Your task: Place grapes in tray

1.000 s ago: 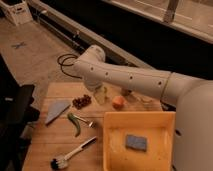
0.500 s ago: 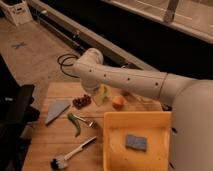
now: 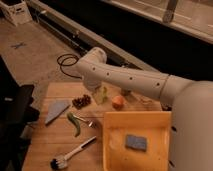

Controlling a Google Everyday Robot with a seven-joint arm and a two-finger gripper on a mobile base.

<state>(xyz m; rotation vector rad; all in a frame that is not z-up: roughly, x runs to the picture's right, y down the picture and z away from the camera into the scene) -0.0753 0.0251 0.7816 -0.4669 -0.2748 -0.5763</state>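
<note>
The grapes (image 3: 81,101), a small dark reddish-purple bunch, lie on the wooden table (image 3: 50,140) left of centre. The yellow tray (image 3: 136,117) sits at the front right with a blue sponge (image 3: 136,142) in it. My white arm reaches in from the right and bends down at the far side of the table. My gripper (image 3: 99,94) hangs just right of the grapes, close above the table, mostly hidden under the arm's wrist. Something pale yellow-green shows at the gripper.
An orange-pink round fruit (image 3: 117,102) lies right of the gripper, just behind the tray. A green chili (image 3: 75,124), a grey wedge (image 3: 56,111) and a brush (image 3: 72,152) lie on the left half of the table. A black cable (image 3: 67,62) lies on the floor behind.
The arm has barely moved, with the gripper still beside the grapes. The grapes, fruit and tray have not moved.
</note>
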